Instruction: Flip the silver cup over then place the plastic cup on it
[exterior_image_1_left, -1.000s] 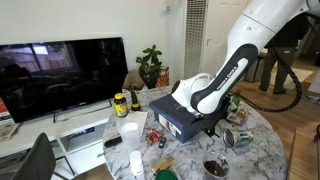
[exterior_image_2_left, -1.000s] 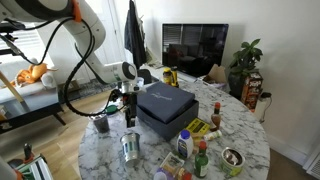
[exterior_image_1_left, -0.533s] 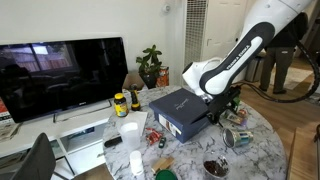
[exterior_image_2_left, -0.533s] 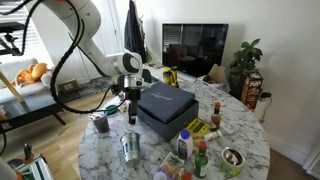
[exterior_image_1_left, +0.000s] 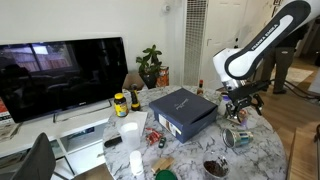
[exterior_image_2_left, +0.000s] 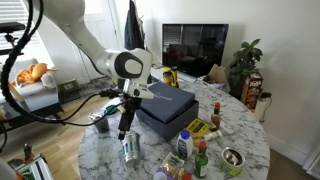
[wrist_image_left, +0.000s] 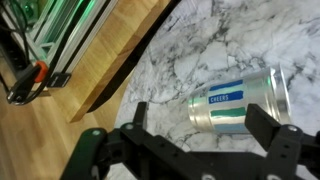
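Lying sideways, the shiny silver cup (wrist_image_left: 245, 100) bears a blue-green label (wrist_image_left: 228, 97).

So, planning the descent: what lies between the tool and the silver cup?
Nothing; in the wrist view the open tool hangs right above the silver cup, marble table around it.

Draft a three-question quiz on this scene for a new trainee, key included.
1. True or false: the silver cup stands upright on the marble table.
2. Pick one. The gripper is: A) shut on the silver cup; B) open and empty; C) out of every view.
3. Short answer: what colour is the large box in the middle of the table?
Key: 1 false, it lies on its side; 2 B; 3 dark blue.
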